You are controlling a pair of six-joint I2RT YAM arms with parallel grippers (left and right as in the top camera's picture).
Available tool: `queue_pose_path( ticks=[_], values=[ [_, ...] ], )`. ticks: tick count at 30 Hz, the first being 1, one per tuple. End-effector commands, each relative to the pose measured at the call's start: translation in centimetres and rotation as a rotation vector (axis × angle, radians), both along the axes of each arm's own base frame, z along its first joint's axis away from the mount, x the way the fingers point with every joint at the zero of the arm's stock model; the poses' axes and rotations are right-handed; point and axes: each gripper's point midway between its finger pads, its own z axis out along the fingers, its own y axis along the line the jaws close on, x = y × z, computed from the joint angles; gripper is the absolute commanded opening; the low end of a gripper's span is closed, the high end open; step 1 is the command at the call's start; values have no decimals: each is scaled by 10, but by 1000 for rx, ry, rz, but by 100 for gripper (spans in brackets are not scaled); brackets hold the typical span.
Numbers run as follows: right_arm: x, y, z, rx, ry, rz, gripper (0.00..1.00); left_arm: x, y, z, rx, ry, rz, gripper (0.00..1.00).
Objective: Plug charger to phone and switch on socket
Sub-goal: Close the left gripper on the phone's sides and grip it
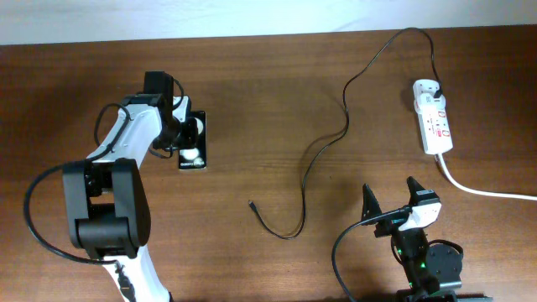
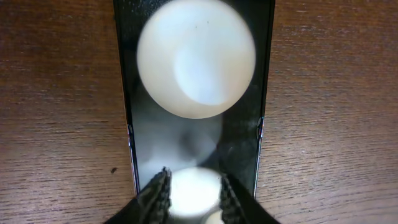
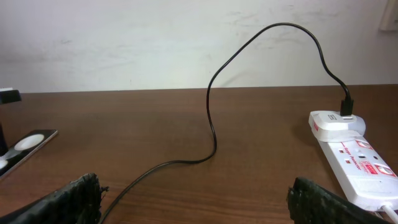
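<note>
The black phone (image 1: 200,159) lies flat on the table at the left; its glossy face runs down the middle of the left wrist view (image 2: 194,124), showing white round shapes. My left gripper (image 1: 186,132) hovers right over the phone's face, its fingers (image 2: 194,196) slightly apart and holding nothing. The thin black charger cable (image 1: 347,117) runs from its black plug (image 3: 346,107) in the far end of the white socket strip (image 1: 434,122) to a free connector tip (image 1: 251,204) lying mid-table. My right gripper (image 1: 393,201) is wide open and empty near the front edge, and the cable (image 3: 211,124) lies ahead of it.
The socket's thick white cord (image 1: 487,191) trails off to the right edge. The cable arches above the table near the back wall (image 3: 280,26). The socket (image 3: 351,155) lies at the right of the right wrist view and the phone (image 3: 25,146) at its far left.
</note>
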Motion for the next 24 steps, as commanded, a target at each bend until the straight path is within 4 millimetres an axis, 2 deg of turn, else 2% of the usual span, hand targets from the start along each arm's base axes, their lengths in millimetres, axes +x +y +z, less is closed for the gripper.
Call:
queue_pose_path(
  ticks=[1,2,3,11,14,19,24],
  values=[
    [0,-1,-2,-2,1,-7,99,-4,1,-8,8,21,-2,54],
    [0,-1,-2,-2,1,-7,99,-4,1,-8,8,21,-2,79],
    [0,-1,-2,-2,1,-7,99,-4,1,-8,8,21,-2,99],
    [0,-1,-2,-2,1,-7,99,-3,1,-9,10,16,-1,99],
    [0,-1,-2,-2,1,-7,99,-3,2,-16,23,26,-1,99],
    [0,-1,-2,-2,1,-7,99,-5,2,-39,33,66,-5,99],
    [0,-1,-2,-2,1,-7,99,-6,7,-41,64,70,-1,99]
  ],
)
